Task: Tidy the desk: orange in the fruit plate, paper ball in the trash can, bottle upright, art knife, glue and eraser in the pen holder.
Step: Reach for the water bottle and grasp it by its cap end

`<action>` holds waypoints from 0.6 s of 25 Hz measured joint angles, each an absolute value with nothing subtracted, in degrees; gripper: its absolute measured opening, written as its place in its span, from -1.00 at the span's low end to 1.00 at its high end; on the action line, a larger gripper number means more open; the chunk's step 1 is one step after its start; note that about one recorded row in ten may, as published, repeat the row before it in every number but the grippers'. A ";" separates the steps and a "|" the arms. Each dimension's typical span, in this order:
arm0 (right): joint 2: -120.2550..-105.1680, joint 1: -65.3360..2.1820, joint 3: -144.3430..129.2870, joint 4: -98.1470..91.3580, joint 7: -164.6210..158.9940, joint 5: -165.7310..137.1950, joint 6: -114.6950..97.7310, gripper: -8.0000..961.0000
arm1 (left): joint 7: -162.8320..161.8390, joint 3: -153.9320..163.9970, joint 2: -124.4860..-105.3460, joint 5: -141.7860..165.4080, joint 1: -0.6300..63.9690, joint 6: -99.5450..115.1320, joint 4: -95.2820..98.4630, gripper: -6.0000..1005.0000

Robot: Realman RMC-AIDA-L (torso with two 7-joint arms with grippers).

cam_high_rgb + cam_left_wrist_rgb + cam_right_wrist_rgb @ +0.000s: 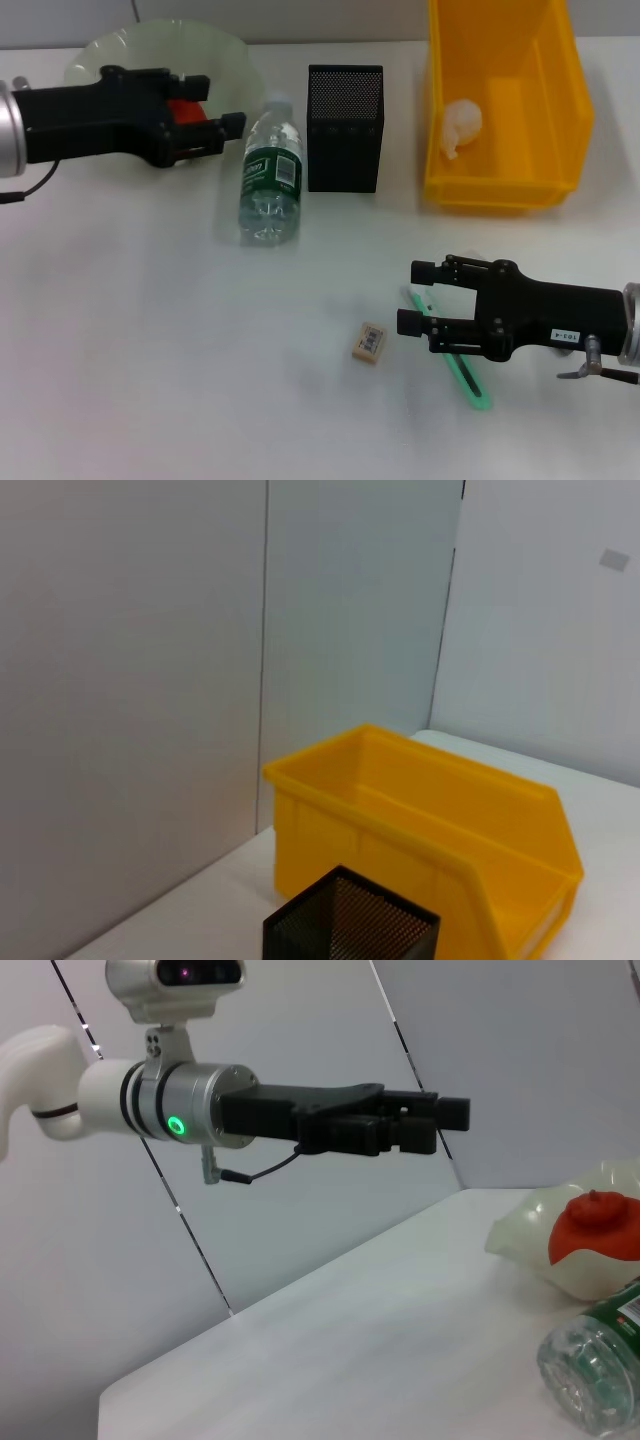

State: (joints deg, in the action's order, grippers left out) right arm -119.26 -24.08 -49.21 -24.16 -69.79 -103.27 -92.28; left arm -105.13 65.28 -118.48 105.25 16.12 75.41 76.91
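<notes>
The orange (pixel 183 108) (pixel 595 1225) lies in the pale green fruit plate (pixel 120 45) (pixel 525 1250). My left gripper (pixel 218 105) (pixel 445 1125) hangs open above it, clear of the fruit. The bottle (pixel 272 170) (pixel 600 1360) lies on its side beside the black mesh pen holder (pixel 345 128) (pixel 350 925). The paper ball (pixel 462 125) rests inside the yellow trash can (pixel 505 190) (pixel 420 830). My right gripper (pixel 415 296) is open over the far end of the green art knife (pixel 470 380). The eraser (pixel 368 341) lies just to its left. The glue is out of view.
The table's white top stretches bare across the front left and centre. A grey wall stands close behind the fruit plate, pen holder and trash can. The left arm's black body crosses the plate's front half.
</notes>
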 joint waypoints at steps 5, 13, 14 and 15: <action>-119.27 -24.03 -49.21 -24.16 -69.79 -103.27 -92.28 0.61 | -116.59 65.82 -118.25 112.42 22.43 77.79 76.83 0.33; -119.27 -22.91 -49.22 -24.17 -70.07 -103.27 -90.25 0.61 | -132.58 68.23 -118.56 126.26 33.14 81.83 75.84 0.36; -119.27 -22.72 -49.22 -24.17 -70.07 -103.27 -90.14 0.61 | -133.26 68.57 -118.56 126.75 33.49 81.69 75.78 0.36; -119.27 -22.55 -49.22 -24.17 -70.07 -103.28 -90.08 0.61 | -136.46 70.61 -118.62 130.20 35.41 80.60 75.60 0.37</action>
